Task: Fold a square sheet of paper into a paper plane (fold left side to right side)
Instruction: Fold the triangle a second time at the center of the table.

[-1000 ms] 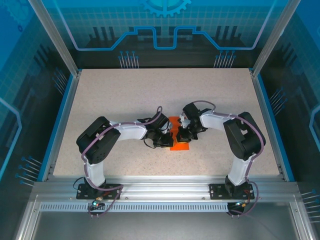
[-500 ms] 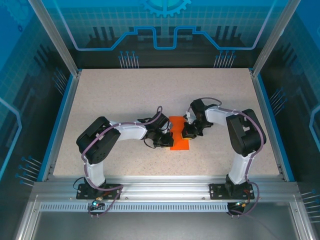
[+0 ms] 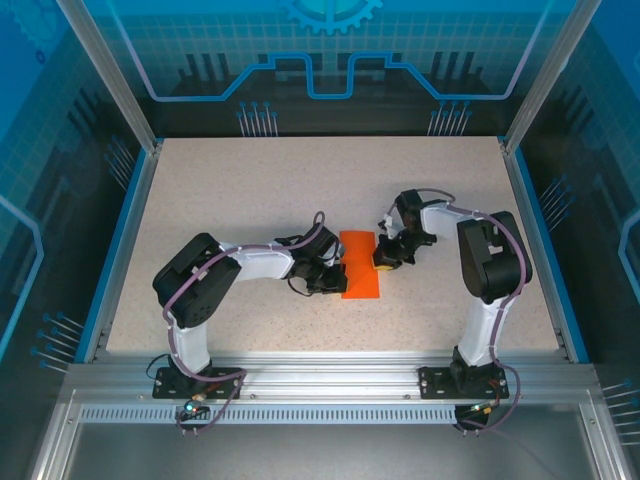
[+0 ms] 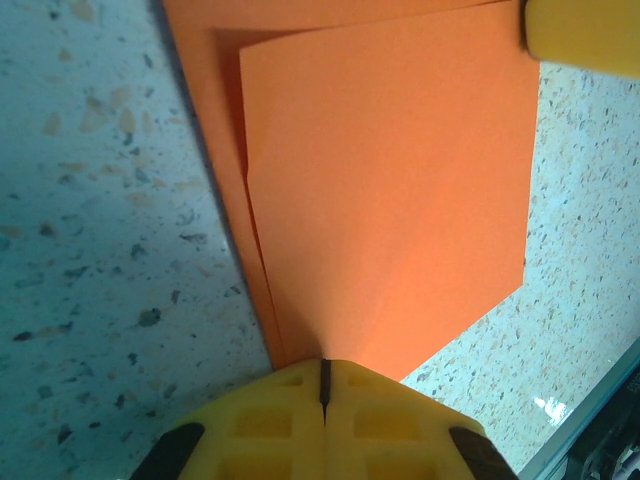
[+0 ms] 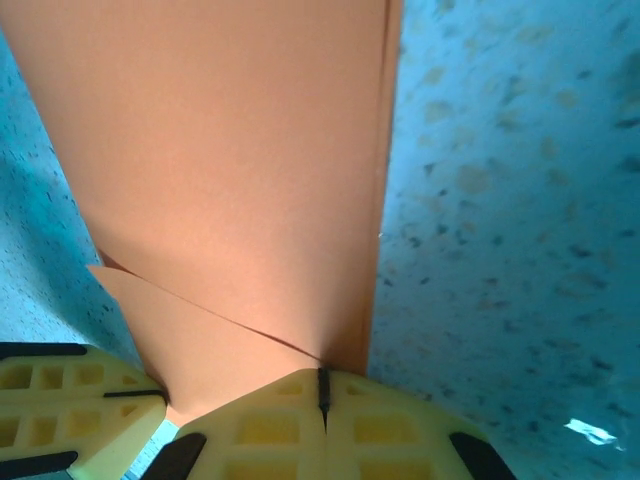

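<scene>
The square sheet of paper [image 3: 359,266] is seen lying flat on the speckled desk [image 3: 230,190], folded into a tall, narrow orange rectangle. Two layers are made out in the left wrist view, the upper one set slightly in from the lower along one long side, with faint creases running toward the near corner.

The left gripper [image 3: 337,276] is placed at the paper's left edge, toward its near end. Its jaws are closed tight against each other (a thin dark seam is visible between the yellow pads), and the paper's corner is seen passing beneath their tips.

The right gripper [image 3: 384,262] is set at the paper's right edge, about midway along it. Its jaws are likewise pressed fully together, with the paper's edge covered by their tips. In the right wrist view a slanting layer edge is seen just ahead of those tips.

Whether either pair of tips bears down on the paper or merely sits over it cannot be told.
</scene>
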You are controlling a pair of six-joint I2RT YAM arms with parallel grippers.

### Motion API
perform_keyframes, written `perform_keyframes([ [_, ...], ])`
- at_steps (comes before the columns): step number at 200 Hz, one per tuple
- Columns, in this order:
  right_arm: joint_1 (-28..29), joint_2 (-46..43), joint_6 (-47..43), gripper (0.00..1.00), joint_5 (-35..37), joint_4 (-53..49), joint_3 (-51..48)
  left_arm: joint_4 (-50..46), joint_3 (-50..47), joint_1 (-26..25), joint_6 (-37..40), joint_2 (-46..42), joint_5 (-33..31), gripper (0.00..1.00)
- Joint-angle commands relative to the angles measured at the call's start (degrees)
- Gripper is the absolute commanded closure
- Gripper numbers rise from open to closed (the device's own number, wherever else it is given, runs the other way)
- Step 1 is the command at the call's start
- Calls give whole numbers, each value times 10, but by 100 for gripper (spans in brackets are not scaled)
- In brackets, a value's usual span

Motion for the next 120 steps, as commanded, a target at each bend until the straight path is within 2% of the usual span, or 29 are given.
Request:
perform_keyframes([
  [1,-27,14,-12,100,19,3,10,-64,-19,-3,3,3,-22,100],
  [35,-34,-18,-13,100,-3,11,6,-49,-18,-2,7,-19,-10,100],
  [54,-34,-58,-6,100,-12,26,-8,-46,-13,4,17,-48,-4,86],
  [70,-33,-93,2,100,-14,43,-31,-48,-9,14,26,-76,-5,79],
  [90,-33,-137,20,92,-20,77,-73,-52,-10,33,35,-101,-8,67],
  [120,-32,-205,58,78,-35,149,-152,-41,-11,62,48,-101,8,62],
])
